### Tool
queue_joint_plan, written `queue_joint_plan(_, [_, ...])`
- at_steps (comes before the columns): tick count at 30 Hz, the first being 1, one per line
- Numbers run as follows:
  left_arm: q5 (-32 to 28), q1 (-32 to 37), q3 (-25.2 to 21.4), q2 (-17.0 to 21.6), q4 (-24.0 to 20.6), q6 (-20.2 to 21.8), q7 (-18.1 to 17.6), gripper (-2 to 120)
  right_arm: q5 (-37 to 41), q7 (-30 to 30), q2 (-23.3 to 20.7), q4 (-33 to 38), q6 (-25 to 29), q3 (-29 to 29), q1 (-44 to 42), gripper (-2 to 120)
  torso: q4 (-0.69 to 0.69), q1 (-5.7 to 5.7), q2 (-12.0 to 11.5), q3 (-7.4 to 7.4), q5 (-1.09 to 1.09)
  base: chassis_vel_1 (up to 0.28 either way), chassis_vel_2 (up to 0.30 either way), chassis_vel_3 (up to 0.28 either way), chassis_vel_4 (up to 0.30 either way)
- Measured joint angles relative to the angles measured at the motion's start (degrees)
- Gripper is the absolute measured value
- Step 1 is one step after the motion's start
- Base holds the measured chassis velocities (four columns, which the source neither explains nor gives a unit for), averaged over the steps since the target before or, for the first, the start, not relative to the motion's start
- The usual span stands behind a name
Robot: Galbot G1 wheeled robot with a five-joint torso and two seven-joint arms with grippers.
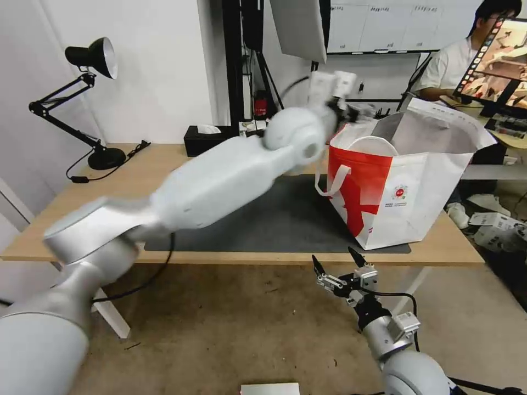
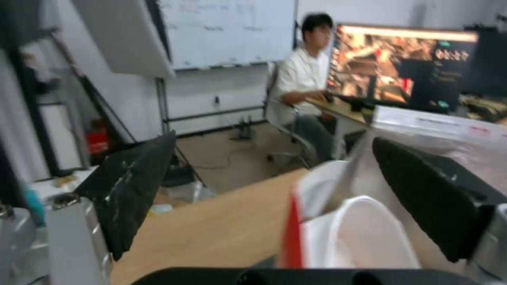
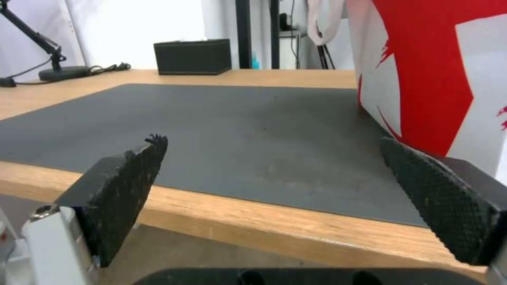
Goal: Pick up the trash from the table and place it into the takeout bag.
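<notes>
Above the takeout bag (image 1: 406,175), a light, floppy foil-lined sack best held by its loop handles, the left gripper (image 2: 275,190) gapes wide and empty.

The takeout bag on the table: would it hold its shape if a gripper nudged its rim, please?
Probably not: the takeout bag looks thin-walled, its rim already uneven, so it would likely flex. It stands upright unaided, yet seems light enough to slide.

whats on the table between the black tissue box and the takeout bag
Nothing: between the black tissue box and the takeout bag lie bare wood table and dark grey mat, in the right wrist view.
</notes>
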Motion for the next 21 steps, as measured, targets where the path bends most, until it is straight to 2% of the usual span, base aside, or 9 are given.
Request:
queue_joint_plan(2, [1.0,1.5,-0.9,2.2,-1.7,-1.3,0.1,100,0.0,0.0,0.0,0.0,0.0,0.0,0.0,100,0.01,0.0,0.0,0.0,-0.01,0.0,0.0,0.0,0.0])
queue_joint_plan(5, [4.0,9.4,-5.6,10.3,-7.7,-8.0,2.5,100,0.0,0.0,0.0,0.0,0.0,0.0,0.0,100,0.01,0.0,0.0,0.0,-0.02,0.0,0.0,0.0,0.0])
queue_joint_plan(6, [4.0,9.4,-5.6,10.3,-7.7,-8.0,2.5,100,0.0,0.0,0.0,0.0,0.0,0.0,0.0,100,0.01,0.0,0.0,0.0,-0.02,0.0,0.0,0.0,0.0])
queue_joint_plan(10, [10.4,22.8,-15.5,19.1,-13.0,-14.3,7.6,100,0.0,0.0,0.0,0.0,0.0,0.0,0.0,100,0.02,0.01,0.0,0.0,-0.02,0.0,0.0,0.0,0.0])
queue_joint_plan(12, [11.6,25.2,-17.4,20.2,-13.9,-14.8,8.2,100,0.0,0.0,0.0,0.0,0.0,0.0,0.0,100,0.02,0.0,0.0,0.0,-0.02,0.0,0.0,0.0,0.0])
queue_joint_plan(14, [15.6,35.9,-25.2,23.8,-17.3,-15.4,10.3,100,0.0,0.0,0.0,0.0,0.0,0.0,0.0,100,0.02,0.0,0.0,0.0,-0.03,0.0,0.0,0.0,0.0])
queue_joint_plan(18, [19.3,45.5,-32.0,26.5,-20.3,-15.8,11.0,100,0.0,0.0,0.0,0.0,0.0,0.0,0.0,100,0.05,-0.01,0.0,0.0,-0.01,0.0,0.0,0.0,0.0])
queue_joint_plan(19, [19.3,45.5,-32.0,26.5,-20.3,-15.8,11.0,100,0.0,0.0,0.0,0.0,0.0,0.0,0.0,100,0.05,-0.01,0.0,0.0,-0.01,0.0,0.0,0.0,0.0])
queue_joint_plan(21, [22.2,55.0,-38.2,27.3,-22.6,-16.4,10.9,100,0.0,0.0,0.0,0.0,0.0,0.0,0.0,100,0.02,-0.01,0.0,-0.01,0.0,0.0,0.0,0.0,0.0])
